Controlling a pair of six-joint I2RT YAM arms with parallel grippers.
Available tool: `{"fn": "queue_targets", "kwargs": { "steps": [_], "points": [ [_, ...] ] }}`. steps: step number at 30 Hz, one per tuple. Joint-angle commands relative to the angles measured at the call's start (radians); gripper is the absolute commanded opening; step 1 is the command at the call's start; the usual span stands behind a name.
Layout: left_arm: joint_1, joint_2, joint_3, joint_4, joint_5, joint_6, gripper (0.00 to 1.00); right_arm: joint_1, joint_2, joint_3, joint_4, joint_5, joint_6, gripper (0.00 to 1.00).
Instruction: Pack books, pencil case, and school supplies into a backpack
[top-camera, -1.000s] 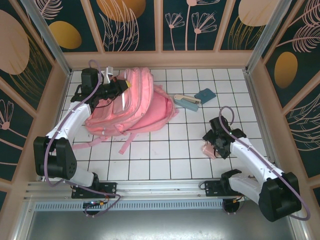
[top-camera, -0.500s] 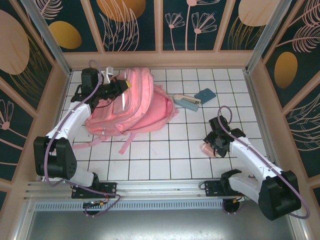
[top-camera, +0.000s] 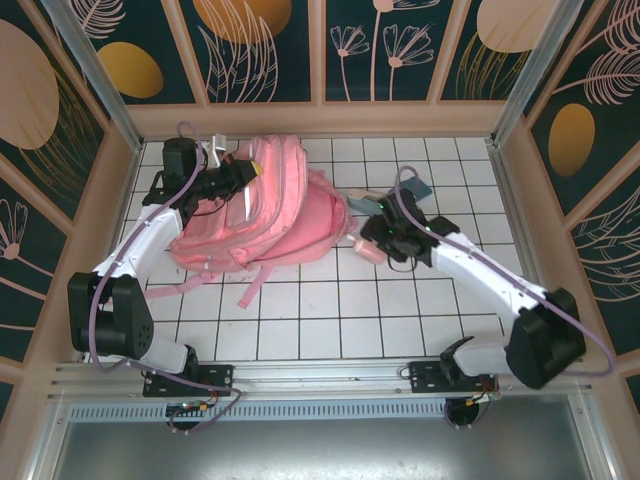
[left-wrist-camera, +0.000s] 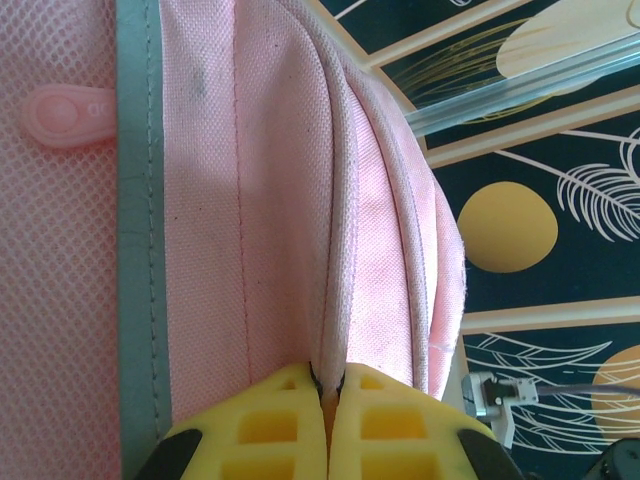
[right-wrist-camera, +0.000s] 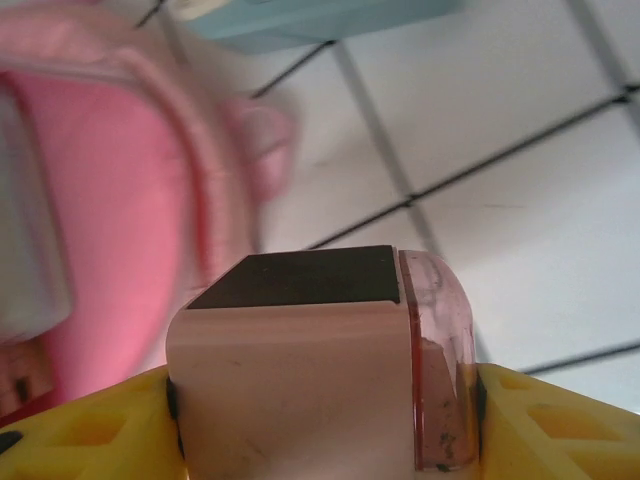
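The pink backpack (top-camera: 270, 215) lies on its side at the back left of the tiled floor. My left gripper (top-camera: 245, 172) is shut on a fabric edge of the backpack (left-wrist-camera: 260, 200), the yellow fingers (left-wrist-camera: 280, 420) pinching a seam between them. My right gripper (top-camera: 368, 245) hangs just right of the backpack, shut on a small pink squarish block (right-wrist-camera: 300, 370) with a dark top face and a clear pink side. The block (top-camera: 366, 250) is a little above the tiles. What look like the pencil case and a small book are in view.
What look like a teal-and-beige pencil case and a flat teal book (top-camera: 418, 187) lie behind my right arm; the teal book (right-wrist-camera: 320, 18) is close ahead of the right wrist. A pink strap (top-camera: 255, 282) trails toward the front. Wooden walls ring the floor.
My right gripper closed on the pink block near the right front, lifted it and carried it left and back, up to the backpack's right edge. The left arm held still.
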Motion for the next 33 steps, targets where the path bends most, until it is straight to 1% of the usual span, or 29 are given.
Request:
{"fn": "queue_targets", "kwargs": {
  "steps": [1,6,7,9,13,24,31,32,33],
  "points": [
    [-0.001,-0.041,-0.005,0.100,0.052,-0.016,0.00,0.051,0.120,0.142,0.098,-0.032,-0.046,0.59],
    [-0.001,-0.048,-0.012,0.112,0.052,-0.026,0.00,0.102,0.300,0.319,0.131,-0.035,-0.092,0.59],
    [-0.001,-0.049,-0.013,0.112,0.053,-0.028,0.00,0.109,0.335,0.354,0.136,-0.060,-0.107,0.59],
    [-0.001,-0.050,-0.012,0.114,0.053,-0.029,0.00,0.123,0.396,0.412,0.128,-0.065,-0.127,0.59],
    [-0.001,-0.049,-0.009,0.114,0.051,-0.031,0.00,0.154,0.497,0.486,0.126,-0.081,-0.158,0.59],
    [-0.001,-0.038,-0.003,0.124,0.050,-0.039,0.00,0.246,0.655,0.574,0.148,-0.174,-0.153,0.59],
    [-0.001,-0.032,-0.001,0.124,0.051,-0.040,0.00,0.264,0.747,0.656,0.113,-0.181,-0.169,0.64],
    [-0.001,-0.032,-0.001,0.124,0.051,-0.039,0.00,0.264,0.751,0.661,0.110,-0.182,-0.171,0.65],
    [-0.001,-0.030,0.000,0.124,0.051,-0.039,0.00,0.264,0.753,0.668,0.104,-0.180,-0.174,0.70]
  ]
}}
